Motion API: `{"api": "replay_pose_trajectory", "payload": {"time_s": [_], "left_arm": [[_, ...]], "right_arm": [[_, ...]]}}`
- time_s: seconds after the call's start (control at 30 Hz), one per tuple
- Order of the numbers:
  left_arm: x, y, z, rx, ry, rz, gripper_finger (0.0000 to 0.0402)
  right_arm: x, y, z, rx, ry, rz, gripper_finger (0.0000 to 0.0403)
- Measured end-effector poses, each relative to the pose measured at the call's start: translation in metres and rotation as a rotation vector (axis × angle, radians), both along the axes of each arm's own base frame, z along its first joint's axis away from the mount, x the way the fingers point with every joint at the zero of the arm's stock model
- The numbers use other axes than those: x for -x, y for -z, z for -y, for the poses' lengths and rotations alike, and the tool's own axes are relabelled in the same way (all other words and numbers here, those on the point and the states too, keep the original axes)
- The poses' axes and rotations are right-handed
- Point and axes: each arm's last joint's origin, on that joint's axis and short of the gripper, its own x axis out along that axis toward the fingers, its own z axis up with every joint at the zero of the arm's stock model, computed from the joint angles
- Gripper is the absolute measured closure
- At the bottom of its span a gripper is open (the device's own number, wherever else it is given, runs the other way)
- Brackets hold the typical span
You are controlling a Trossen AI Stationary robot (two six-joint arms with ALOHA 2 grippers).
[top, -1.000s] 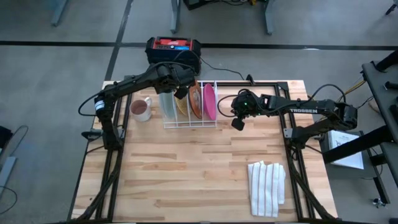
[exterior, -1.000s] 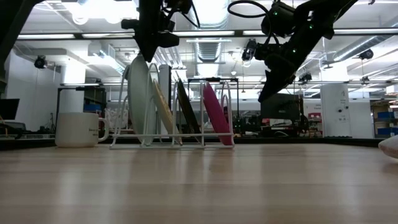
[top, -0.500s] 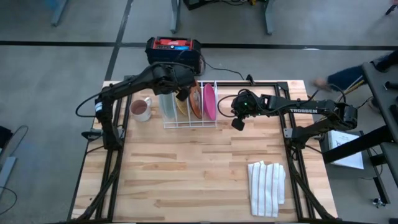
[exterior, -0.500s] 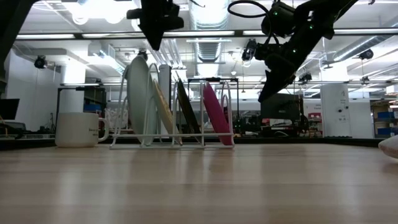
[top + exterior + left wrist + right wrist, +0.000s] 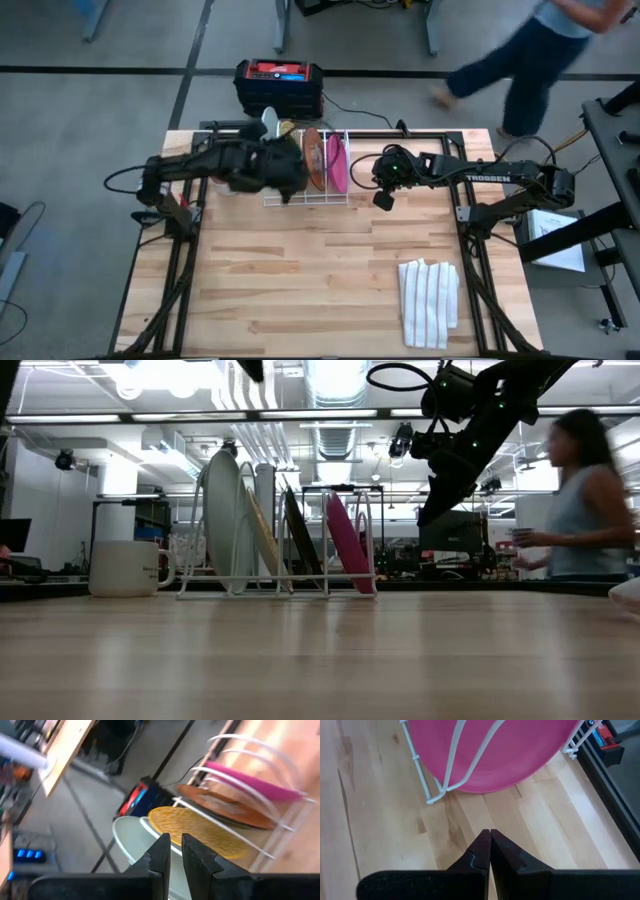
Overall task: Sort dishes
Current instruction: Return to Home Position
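Observation:
Four plates stand on edge in a white wire rack (image 5: 280, 588) at the table's far middle. They are a pale teal one (image 5: 222, 520), a yellow one (image 5: 195, 827), an orange-brown one (image 5: 313, 160) and a pink one (image 5: 337, 165). My left gripper (image 5: 176, 847) hangs high over the rack's left end, above the teal plate. A narrow gap shows between its fingers and nothing is in it. My right gripper (image 5: 490, 837) is shut and hangs above the table just right of the pink plate (image 5: 490, 755).
A white mug (image 5: 125, 568) stands left of the rack. A striped folded cloth (image 5: 428, 300) lies at the near right. A red-and-black box (image 5: 280, 80) sits on the floor behind the table. A person (image 5: 520, 60) walks past beyond the far edge.
My left gripper has risen from just over the teal plate's top, almost out of the low view. Its arm has swung toward the table's near edge and the wrist has rolled. The plates have kept still in the rack. A person has walked in behind the table.

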Motion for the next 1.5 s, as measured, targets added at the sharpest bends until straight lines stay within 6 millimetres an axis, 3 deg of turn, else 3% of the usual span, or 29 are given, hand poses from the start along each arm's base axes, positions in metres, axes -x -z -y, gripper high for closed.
{"api": "replay_pose_trajectory", "payload": {"time_s": [0.2, 0.4, 0.7, 0.97, 1.13, 1.33, 1.5], "left_arm": [[0.031, -0.008, 0.043, -0.031, 0.113, 0.053, 0.0365], [0.068, 0.001, 0.072, -0.082, 0.160, 0.135, 0.0365], [0.102, 0.044, 0.107, -0.179, 0.346, 0.142, 0.0365], [0.135, 0.081, 0.136, -0.203, 0.527, 0.186, 0.0365], [0.148, 0.105, 0.139, -0.145, 0.508, 0.263, 0.0365], [0.152, 0.152, 0.136, -0.127, 0.458, 0.241, 0.0365], [0.154, 0.183, 0.134, -0.140, 0.421, 0.288, 0.0365]], "right_arm": [[-0.001, 0.000, 0.000, 0.003, 0.000, 0.008, 0.0403], [-0.004, -0.003, 0.001, 0.016, 0.000, 0.051, 0.0403], [-0.013, -0.007, -0.001, 0.026, -0.160, 0.207, 0.0403], [-0.016, -0.001, -0.016, 0.059, -0.295, 0.239, 0.0403], [-0.020, -0.003, -0.016, 0.079, -0.240, 0.333, 0.0403], [-0.022, 0.006, -0.005, 0.182, 0.070, 0.287, 0.0403], [-0.032, 0.010, -0.002, 0.169, 0.101, 0.358, 0.0403]]}}
